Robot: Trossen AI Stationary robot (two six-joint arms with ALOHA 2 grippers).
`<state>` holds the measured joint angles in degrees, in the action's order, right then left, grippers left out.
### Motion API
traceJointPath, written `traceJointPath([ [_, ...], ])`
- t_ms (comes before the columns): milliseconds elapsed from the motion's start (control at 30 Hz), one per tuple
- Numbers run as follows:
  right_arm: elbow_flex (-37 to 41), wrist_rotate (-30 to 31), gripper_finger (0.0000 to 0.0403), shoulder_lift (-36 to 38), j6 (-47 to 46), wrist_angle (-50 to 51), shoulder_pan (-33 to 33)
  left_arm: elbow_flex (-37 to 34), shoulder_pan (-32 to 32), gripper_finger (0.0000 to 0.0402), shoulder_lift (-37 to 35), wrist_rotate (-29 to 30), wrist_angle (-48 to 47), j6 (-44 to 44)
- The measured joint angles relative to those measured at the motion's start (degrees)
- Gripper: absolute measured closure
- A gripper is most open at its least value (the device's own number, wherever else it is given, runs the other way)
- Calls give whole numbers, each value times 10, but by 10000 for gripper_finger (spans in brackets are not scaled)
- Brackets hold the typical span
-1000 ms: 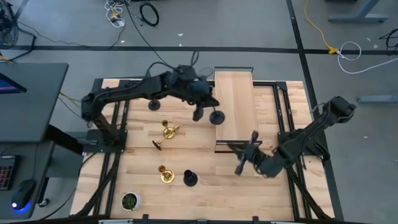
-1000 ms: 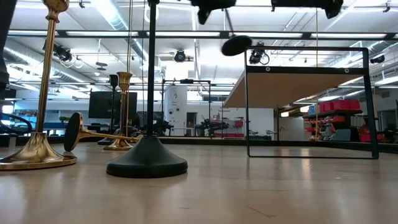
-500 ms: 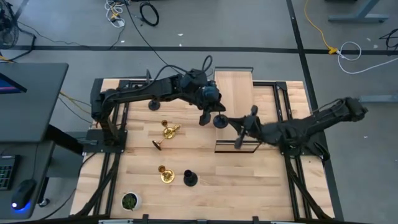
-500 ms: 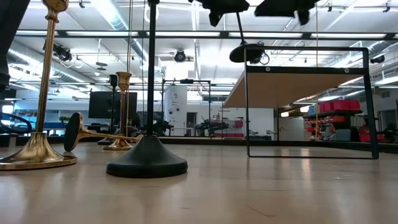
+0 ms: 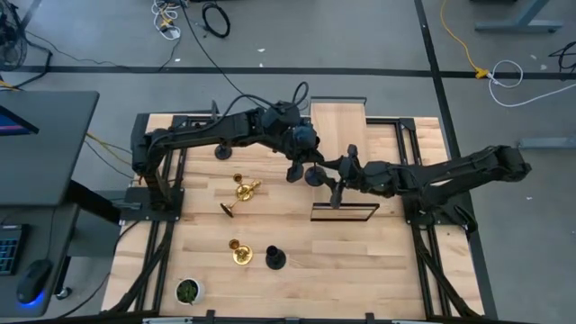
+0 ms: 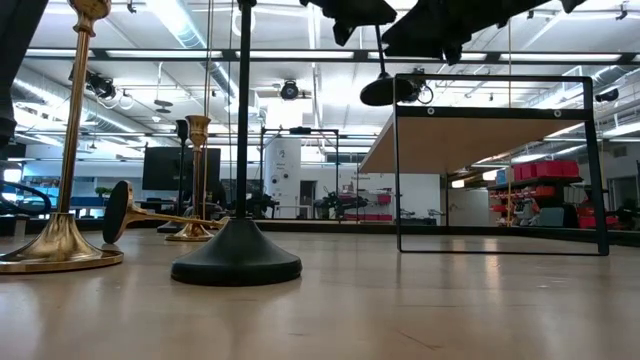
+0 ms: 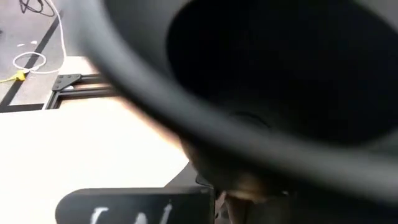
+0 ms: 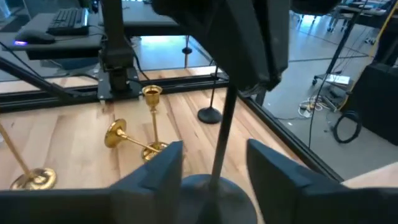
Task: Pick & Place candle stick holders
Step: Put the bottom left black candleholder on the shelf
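Black and matte, the candlestick (image 5: 314,174) you carried hung above the desk (image 5: 207,270) near its centre, clamped in your left tool (image 5: 295,169). Your right tool (image 5: 337,180) sat just at its three o'clock, fingers (image 8: 155,171) spread either side of the stem. One gold candlestick (image 5: 245,189) lay and one stood at nine o'clock; another gold one (image 5: 239,253) and a black one (image 5: 274,259) stood at seven.

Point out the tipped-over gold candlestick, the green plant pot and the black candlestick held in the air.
Tipped-over gold candlestick (image 5: 228,210), high view, on its base.
Green plant pot (image 5: 187,291), high view, on the plant.
Held black candlestick (image 5: 314,175), high view, on its round base.
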<state>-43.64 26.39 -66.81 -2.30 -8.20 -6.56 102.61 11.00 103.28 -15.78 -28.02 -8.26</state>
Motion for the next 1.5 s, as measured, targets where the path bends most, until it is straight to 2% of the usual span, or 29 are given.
traceJointPath([
  [133,0,15,160,0,3,-2,4,0,0,394,0,5,-1,0],
  [267,0,31,121,0,15,-6,5,0,0,394,0,5,-1,0],
  [500,0,25,103,-30,32,-92,6,0,0,394,0,5,4,0],
  [867,0,32,116,-74,51,-151,31,0,0,394,0,5,3,0],
  [1067,0,32,140,-74,49,-154,36,0,0,385,0,5,3,0],
  [1300,0,32,168,-74,42,-158,35,0,0,394,0,5,3,0],
  [1500,0,25,213,-74,28,-158,35,0,0,379,0,5,3,0],
])
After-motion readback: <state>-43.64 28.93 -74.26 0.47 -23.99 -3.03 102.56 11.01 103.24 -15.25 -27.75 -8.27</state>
